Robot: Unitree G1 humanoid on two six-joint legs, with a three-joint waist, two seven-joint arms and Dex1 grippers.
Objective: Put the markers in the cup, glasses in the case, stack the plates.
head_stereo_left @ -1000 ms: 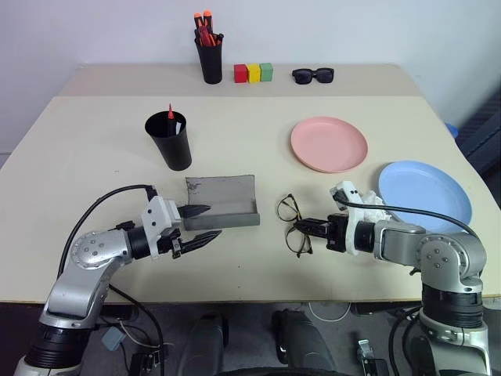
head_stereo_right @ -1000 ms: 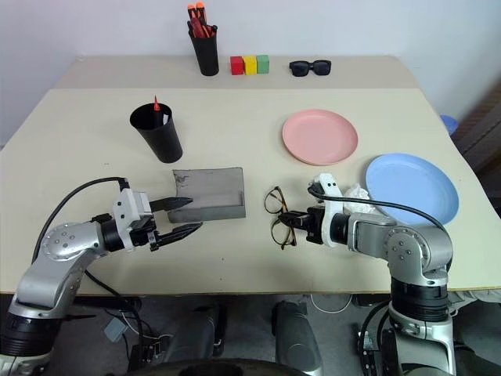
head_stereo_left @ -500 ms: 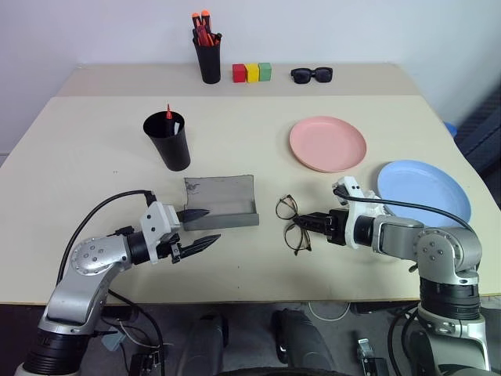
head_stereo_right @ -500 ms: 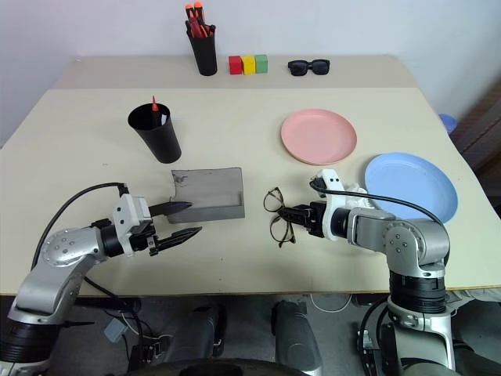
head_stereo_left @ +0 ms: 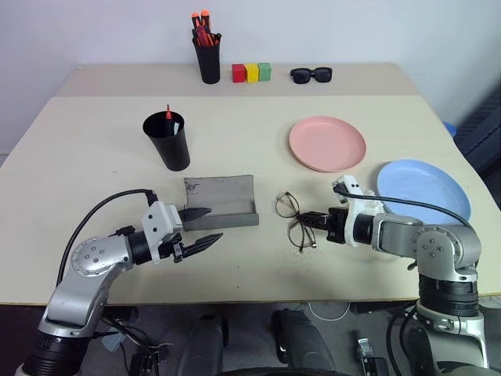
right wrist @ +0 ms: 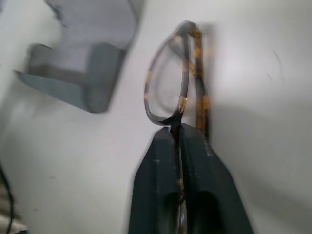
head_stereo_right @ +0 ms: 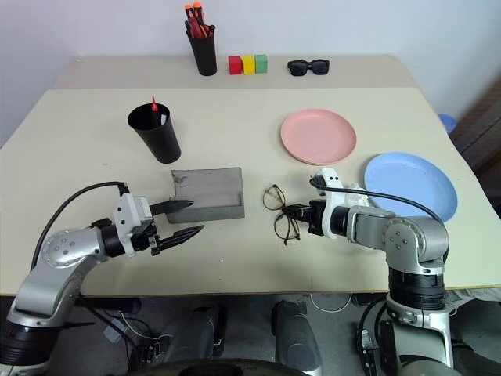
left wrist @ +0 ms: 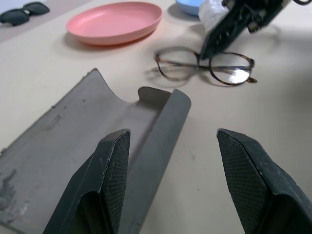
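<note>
The thin dark-rimmed glasses (head_stereo_left: 292, 217) lie right of the open grey case (head_stereo_left: 221, 202), tipped up, with my right gripper (head_stereo_left: 307, 221) shut on the bridge between the lenses. My left gripper (head_stereo_left: 213, 223) hovers open at the case's near left corner, nothing between its fingers (left wrist: 114, 165). The black cup (head_stereo_left: 169, 141) stands behind the case with a red-tipped marker (head_stereo_left: 167, 112) sticking out of it. Apart on the right lie the plates, a pink plate (head_stereo_left: 327, 143) and a blue plate (head_stereo_left: 425, 190).
At the table's back stand a black pen holder (head_stereo_left: 208, 59) with orange-capped pens, three coloured blocks (head_stereo_left: 252, 73) and black sunglasses (head_stereo_left: 312, 74). A white crumpled wad (head_stereo_left: 369, 204) lies between my right wrist and the blue plate.
My right gripper has taken a new hold on the glasses, and they have tipped up off the table. The left gripper has stayed by the case.
</note>
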